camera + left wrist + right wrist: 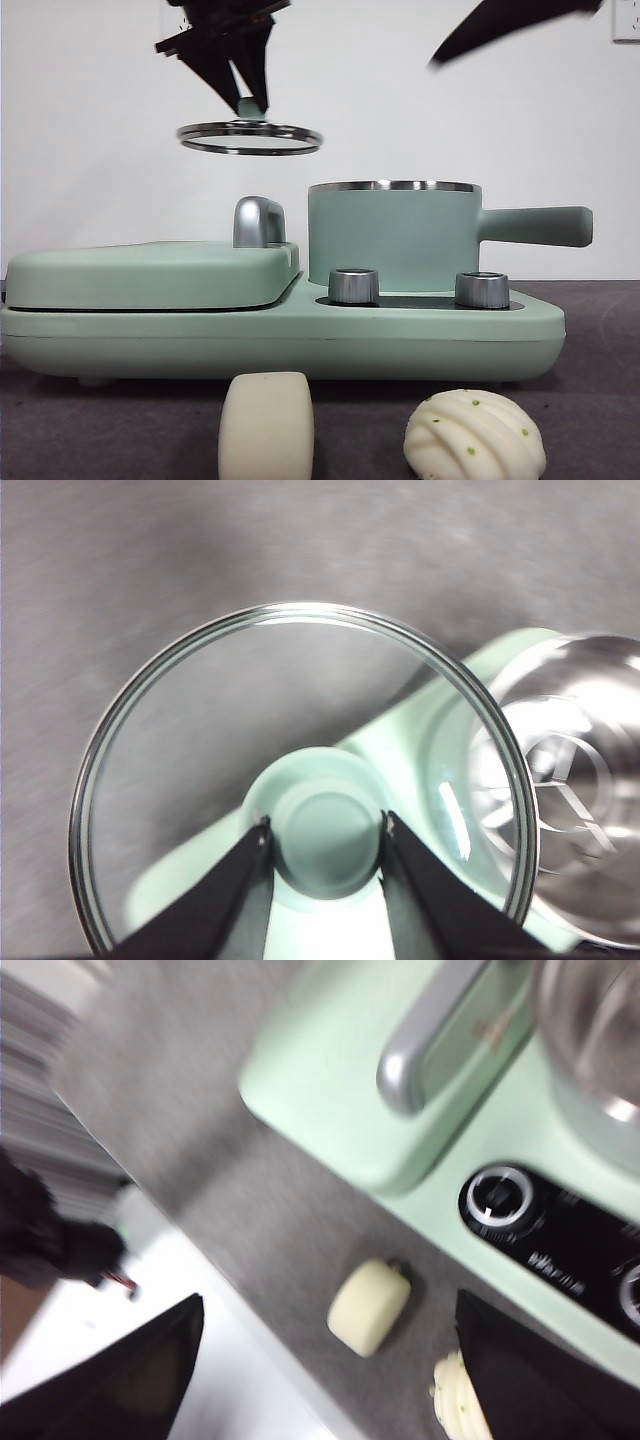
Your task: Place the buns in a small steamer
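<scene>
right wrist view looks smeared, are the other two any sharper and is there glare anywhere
Right wrist view: motion-blurred throughout, smooth bun soft-edged. Front view: steamer and ridged bun sharp; one dark arm at top right streaked. Left wrist view: lid knob fairly sharp, table smeared, bright glare inside the steel pot.

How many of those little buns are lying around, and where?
2, both on the table in front of the cooker: the smooth cream bun sits below the griddle lid, and the ridged bun with green dots sits below the steamer pot. None shows elsewhere.

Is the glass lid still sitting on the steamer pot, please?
No, the left gripper holds the lid in the air, clear of the open pot.
</scene>
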Robot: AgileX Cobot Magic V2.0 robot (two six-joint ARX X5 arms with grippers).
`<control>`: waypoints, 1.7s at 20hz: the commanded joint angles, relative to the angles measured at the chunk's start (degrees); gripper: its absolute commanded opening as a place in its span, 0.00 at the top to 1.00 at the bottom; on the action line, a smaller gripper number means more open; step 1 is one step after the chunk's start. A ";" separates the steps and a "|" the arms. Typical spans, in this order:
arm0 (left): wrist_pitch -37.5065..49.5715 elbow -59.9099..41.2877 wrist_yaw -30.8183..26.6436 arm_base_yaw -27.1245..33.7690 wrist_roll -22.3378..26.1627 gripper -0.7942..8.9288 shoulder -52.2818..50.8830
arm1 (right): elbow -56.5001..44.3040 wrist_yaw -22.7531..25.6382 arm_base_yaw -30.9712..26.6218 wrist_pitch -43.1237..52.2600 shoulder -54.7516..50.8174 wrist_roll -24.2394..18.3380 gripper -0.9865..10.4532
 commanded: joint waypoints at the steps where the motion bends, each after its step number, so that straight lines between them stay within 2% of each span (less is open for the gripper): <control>1: 0.61 2.54 0.09 1.81 -0.22 0.87 -0.33 | 1.03 4.52 5.53 0.42 6.64 3.13 0.57; 4: 0.66 2.54 0.09 4.17 -0.17 0.87 -0.33 | 1.03 11.67 10.32 0.96 14.14 3.65 0.57; 6: 1.05 2.54 0.09 5.51 -0.17 0.87 -0.33 | 1.03 13.81 12.59 2.19 18.99 3.63 0.57; 11: 1.18 2.54 0.09 8.11 -0.24 0.87 -0.33 | 1.03 13.57 15.87 4.90 27.95 3.69 0.57; 14: 1.18 2.54 0.09 8.68 -0.24 0.87 -0.33 | 1.01 11.21 17.09 5.27 31.41 3.69 0.57; 16: 1.27 2.54 0.11 8.85 -0.24 0.87 -0.33 | 1.01 11.34 17.79 5.62 32.79 3.69 0.58; 21: 1.31 2.54 0.09 8.87 -0.24 0.87 -0.33 | 1.01 11.56 18.51 5.77 33.66 3.69 0.79; 25: 1.09 2.54 0.11 8.87 -0.26 0.87 -0.33 | 1.29 10.86 18.49 5.49 33.62 3.69 0.81; 29: 1.09 2.54 0.11 8.87 -0.24 0.87 -0.33 | 8.90 8.26 16.92 -2.73 33.59 1.73 0.81; 32: 1.11 2.51 0.11 8.94 -0.24 0.87 -0.33 | 20.26 8.59 14.03 -13.31 33.62 -1.70 0.81; 34: 1.14 2.54 0.11 8.94 -0.24 0.87 -0.33 | 28.65 10.82 11.17 -20.06 34.03 -4.20 0.81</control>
